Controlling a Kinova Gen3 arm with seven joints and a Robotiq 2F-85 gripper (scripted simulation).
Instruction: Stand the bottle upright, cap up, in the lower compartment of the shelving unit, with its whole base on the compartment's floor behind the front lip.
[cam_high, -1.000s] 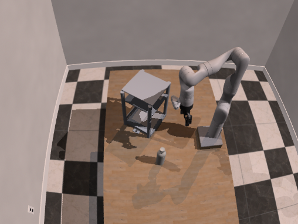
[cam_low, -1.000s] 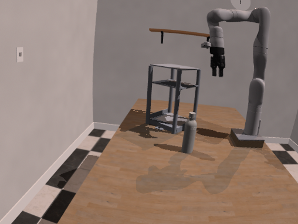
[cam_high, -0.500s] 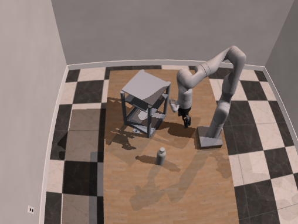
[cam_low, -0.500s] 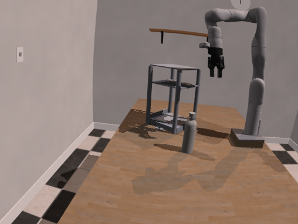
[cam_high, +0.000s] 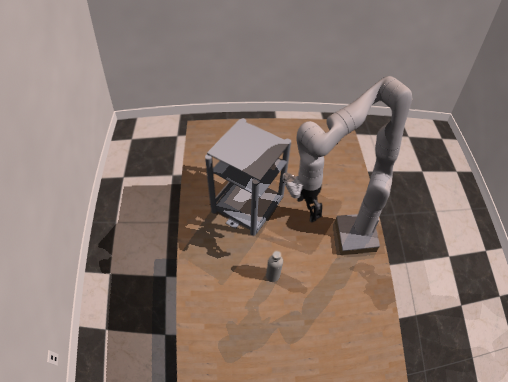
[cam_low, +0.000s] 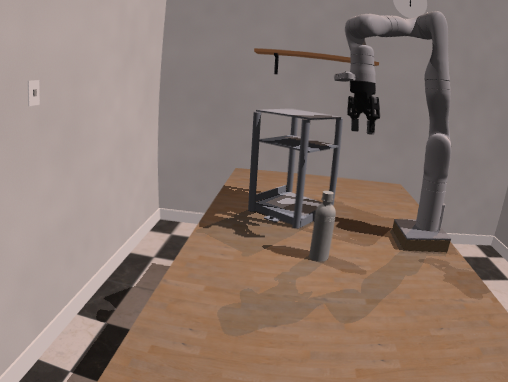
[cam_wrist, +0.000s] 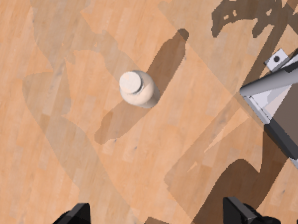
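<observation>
Count: 1 bottle (cam_high: 274, 267) (cam_low: 323, 232) (cam_wrist: 138, 89), 1 shelving unit (cam_high: 255, 207) (cam_low: 302, 175) (cam_wrist: 272, 81), 1 arm (cam_high: 387, 145) (cam_low: 438, 105), 1 tool (cam_high: 315, 211) (cam_low: 363, 126) (cam_wrist: 156, 215), 1 desk (cam_high: 300, 340) (cam_low: 300, 345) (cam_wrist: 65, 150), 1 wall shelf (cam_low: 305, 54), 1 wall clock (cam_low: 410, 6).

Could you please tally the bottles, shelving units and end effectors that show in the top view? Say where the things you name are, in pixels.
Bottle (cam_high: 274, 269) (cam_low: 323, 232) (cam_wrist: 141, 91): 1
Shelving unit (cam_high: 255, 207) (cam_low: 303, 175) (cam_wrist: 272, 82): 1
End effector (cam_high: 315, 215) (cam_low: 363, 127): 1
Total: 3
</observation>
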